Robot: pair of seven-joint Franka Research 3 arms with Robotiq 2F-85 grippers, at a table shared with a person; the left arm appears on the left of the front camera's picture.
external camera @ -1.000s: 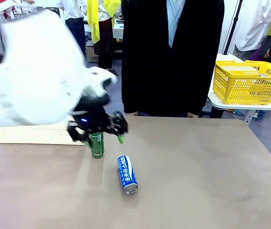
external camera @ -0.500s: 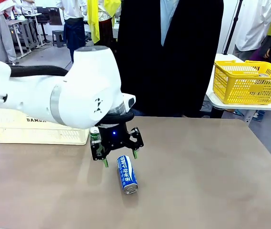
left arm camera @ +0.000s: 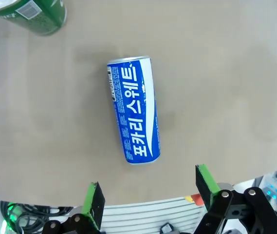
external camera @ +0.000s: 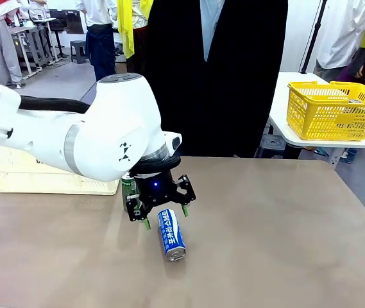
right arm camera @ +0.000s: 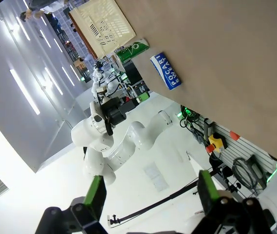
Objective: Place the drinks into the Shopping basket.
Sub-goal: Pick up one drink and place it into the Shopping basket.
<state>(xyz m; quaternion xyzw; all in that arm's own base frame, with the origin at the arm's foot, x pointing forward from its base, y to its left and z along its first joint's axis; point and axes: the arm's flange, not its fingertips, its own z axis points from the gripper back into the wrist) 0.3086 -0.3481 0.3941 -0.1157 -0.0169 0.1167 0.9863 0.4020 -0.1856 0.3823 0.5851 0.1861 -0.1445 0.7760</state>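
Front view: spread left end effector [external camera: 165,218] has shifted over blue can [external camera: 172,236].

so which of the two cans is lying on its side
The blue can with white lettering lies on its side; the green can stands upright.

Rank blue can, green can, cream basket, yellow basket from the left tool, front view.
1. Blue can, just below the left tool.
2. Green can, close behind it, robot's left.
3. Cream basket, far left.
4. Yellow basket, far right background.
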